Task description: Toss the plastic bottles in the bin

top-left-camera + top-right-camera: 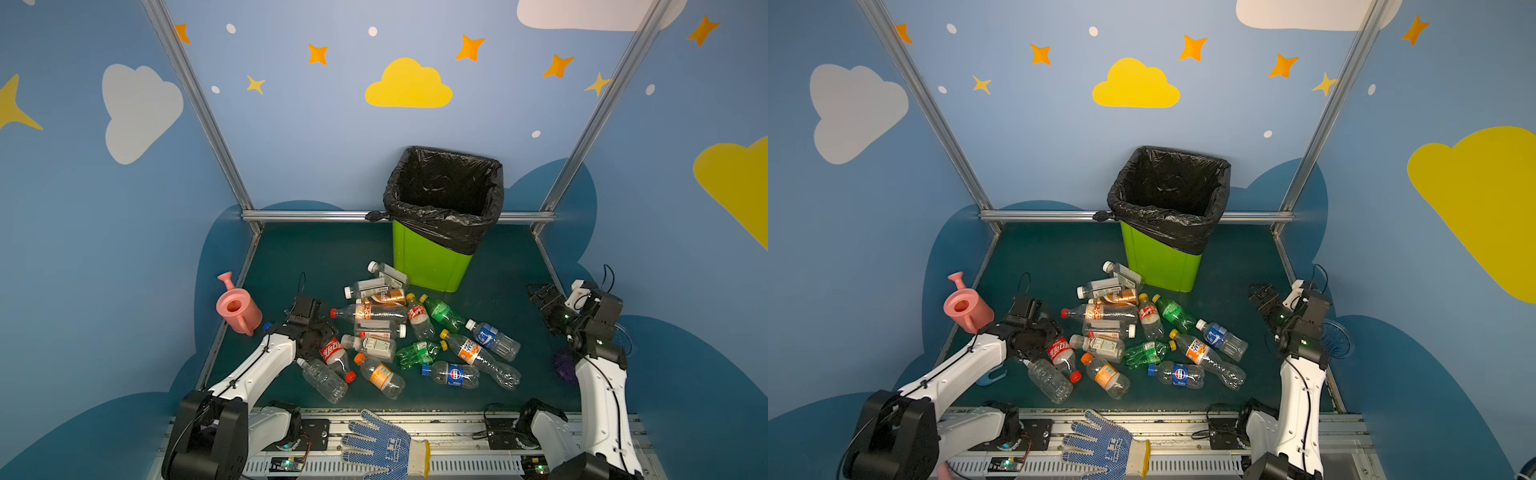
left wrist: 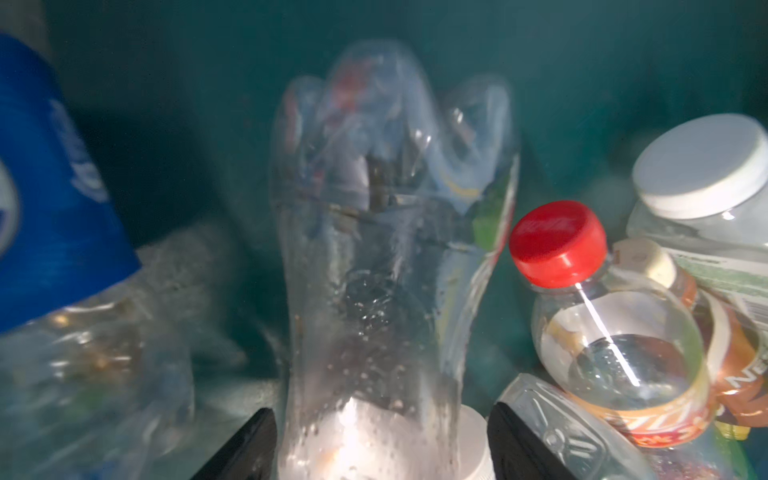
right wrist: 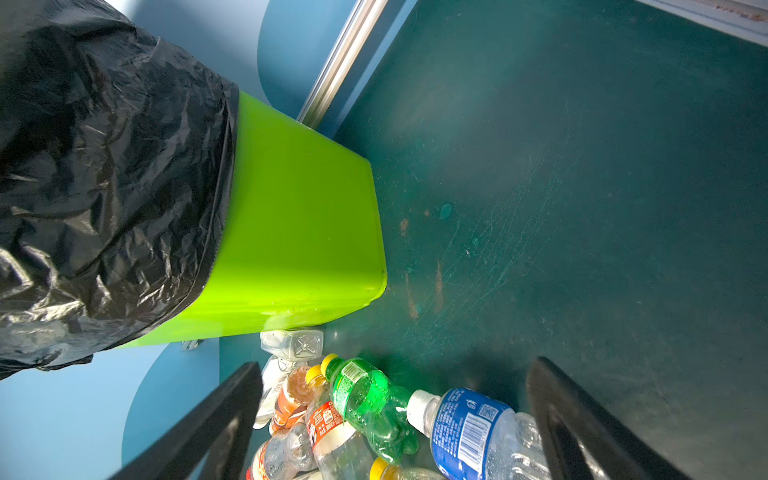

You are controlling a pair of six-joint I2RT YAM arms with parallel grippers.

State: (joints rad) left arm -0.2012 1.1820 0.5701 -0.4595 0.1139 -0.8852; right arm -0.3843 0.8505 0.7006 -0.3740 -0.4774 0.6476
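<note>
left gripper (image 2: pixel 380 434): jaws part-closed round clear contoured bottle (image 2: pixel 374 257), looks gripped, contact blurred | right gripper (image 3: pixel 395 365): jaws wide, empty, right of bin (image 1: pixel 432 266), near table (image 1: pixel 507 266) edge | plastic bottles (image 1: pixel 415 332): heaped before bin, nearest just beside its base | bare table both sides of bin
</note>
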